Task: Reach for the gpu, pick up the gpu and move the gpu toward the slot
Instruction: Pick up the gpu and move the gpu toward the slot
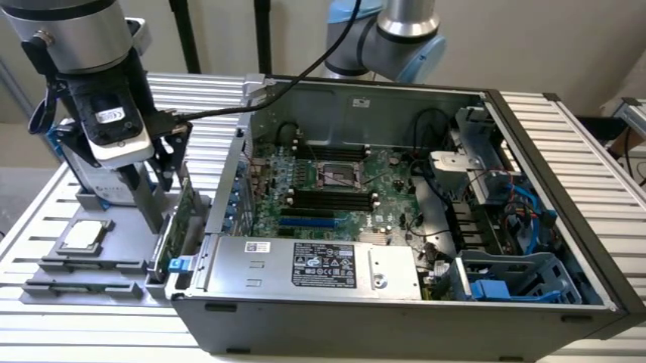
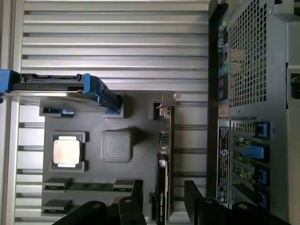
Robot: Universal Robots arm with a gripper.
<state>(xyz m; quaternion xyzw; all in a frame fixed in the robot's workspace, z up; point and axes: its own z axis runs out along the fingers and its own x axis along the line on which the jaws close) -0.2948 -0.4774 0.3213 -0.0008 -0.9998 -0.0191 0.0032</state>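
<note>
1. We see the pincer (image 2: 164, 184) spread wide and holding nothing. Its 2 dark fingers (image 2: 137, 197) stand on either side of the gpu (image 2: 165, 150), with a gap on each side.
2. The gpu stands on edge in a grey holder tray (image 2: 140, 159), and its silver bracket (image 2: 167, 100) is at the end away from the fingers.
3. In the exterior view the pincer (image 1: 165, 215) reaches down over the gpu (image 1: 183, 218). The card sits at the tray's (image 1: 60, 283) edge, just beside the outer wall of the open computer case (image 1: 404, 321).
4. The tray rests on a ribbed metal worktop (image 2: 117, 47), on the exterior view's left of the case.
5. The tray also carries a silver hard drive in a blue frame (image 2: 56, 86), a square silver chip (image 2: 65, 153) and 2 memory sticks (image 2: 89, 186). All of them are apart from the gpu.
6. Inside the case, the motherboard (image 1: 343, 189) lies flat with a blue slot (image 1: 305, 222) near its lower edge, well apart from the gpu.
7. A grey power supply (image 1: 313, 265) runs along the case's near wall.
</note>
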